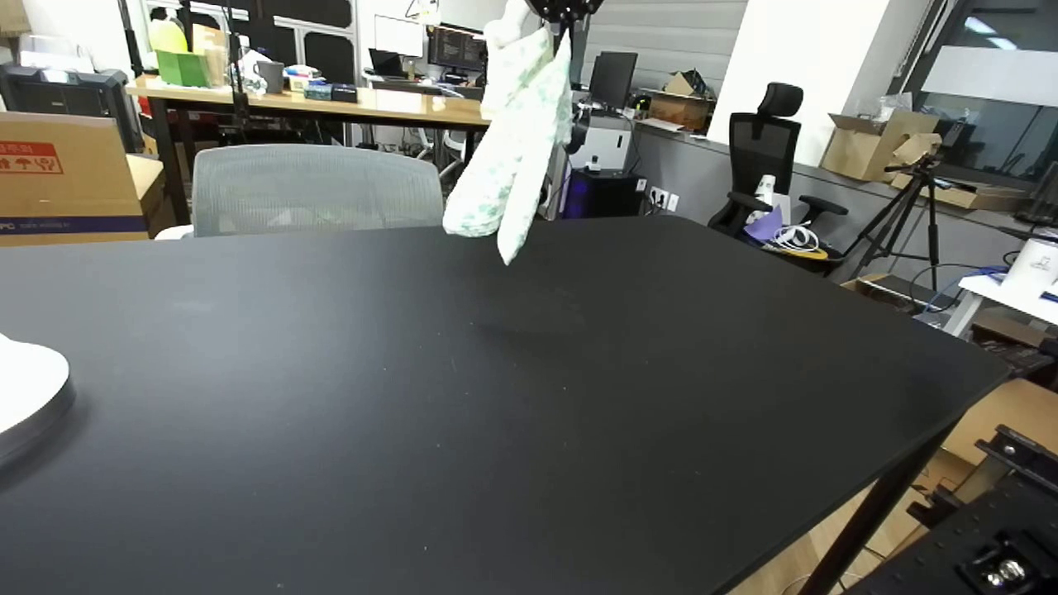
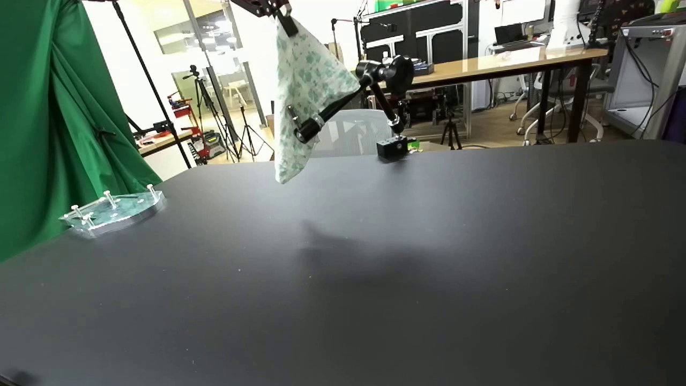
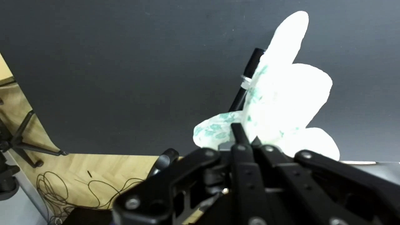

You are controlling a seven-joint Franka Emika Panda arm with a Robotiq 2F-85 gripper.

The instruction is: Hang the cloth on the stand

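The cloth [image 2: 308, 80] is white with green leaf prints and hangs in folds above the table. It also shows in an exterior view [image 1: 517, 140] and in the wrist view [image 3: 278, 100]. My gripper [image 2: 288, 22] is shut on its top; the fingertips show in the wrist view [image 3: 245, 134]. The stand [image 2: 343, 102] is a black jointed arm on a small block base. Its tilted rod passes in front of the cloth in that exterior view. In the wrist view, the cloth partly covers the rod [image 3: 251, 65]. I cannot tell whether cloth and rod touch.
The black table [image 2: 375, 300] lies below. A clear plate with upright bolts [image 2: 115, 213] sits at its edge by a green curtain [image 2: 69, 134]. A white round-edged object [image 1: 29, 388] is at the table's left in an exterior view. A grey chair [image 1: 314, 190] stands behind the table.
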